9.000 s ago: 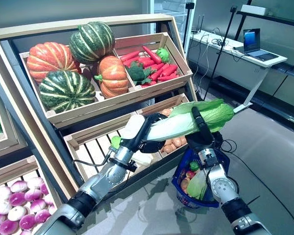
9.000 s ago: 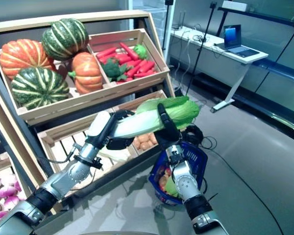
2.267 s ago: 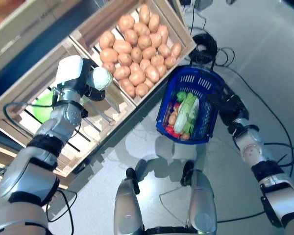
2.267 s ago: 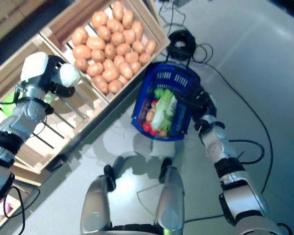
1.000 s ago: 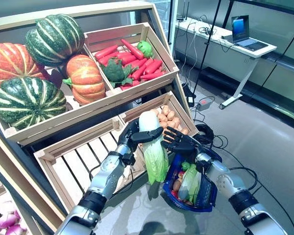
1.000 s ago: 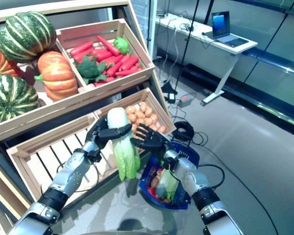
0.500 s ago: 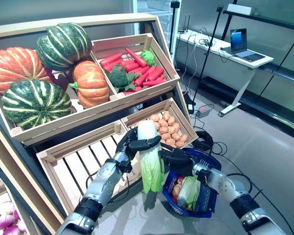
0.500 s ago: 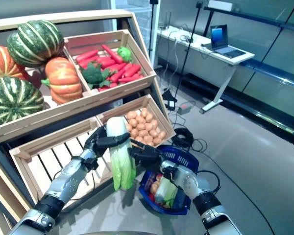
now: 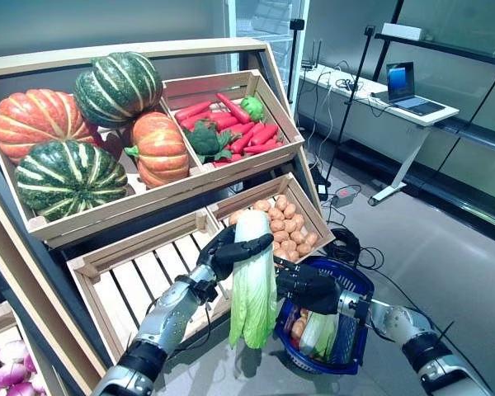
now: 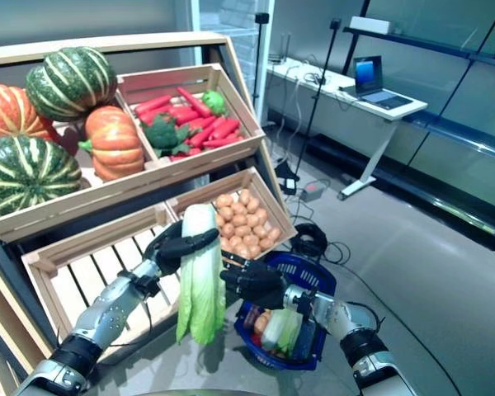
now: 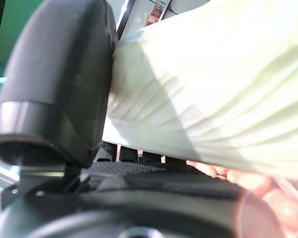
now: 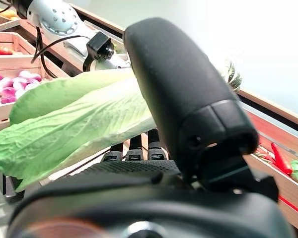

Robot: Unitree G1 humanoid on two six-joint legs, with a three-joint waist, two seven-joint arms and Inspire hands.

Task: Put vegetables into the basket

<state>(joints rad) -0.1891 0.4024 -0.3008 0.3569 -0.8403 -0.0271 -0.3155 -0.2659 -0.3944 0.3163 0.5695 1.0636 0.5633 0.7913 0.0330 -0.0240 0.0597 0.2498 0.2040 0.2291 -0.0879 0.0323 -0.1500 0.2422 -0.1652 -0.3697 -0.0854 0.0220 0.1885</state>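
Note:
My left hand (image 9: 231, 252) is shut on the white stalk end of a long pale-green cabbage (image 9: 253, 289), which hangs leaves-down in front of the stand's lower crates. The cabbage also shows in the left wrist view (image 11: 213, 99). The blue basket (image 9: 356, 285) stands on the floor just right of it. A second cabbage (image 9: 318, 330) and small red and orange vegetables (image 9: 299, 327) lie in the basket. My right hand (image 9: 312, 289) is over the basket's left rim, with straight fingers against the hanging cabbage's side. The leaf shows past them in the right wrist view (image 12: 74, 119).
The wooden stand (image 9: 107, 219) rises at left and behind, and its slatted lower crate (image 9: 140, 276) is behind my left arm. A white desk with a laptop (image 9: 396, 99) stands at back right. Cables (image 9: 346, 243) lie on the floor behind the basket.
The view has shifted a little. My right hand has dropped from the cabbage's leafy end to beside its middle, and the cabbage now hangs from my left hand.

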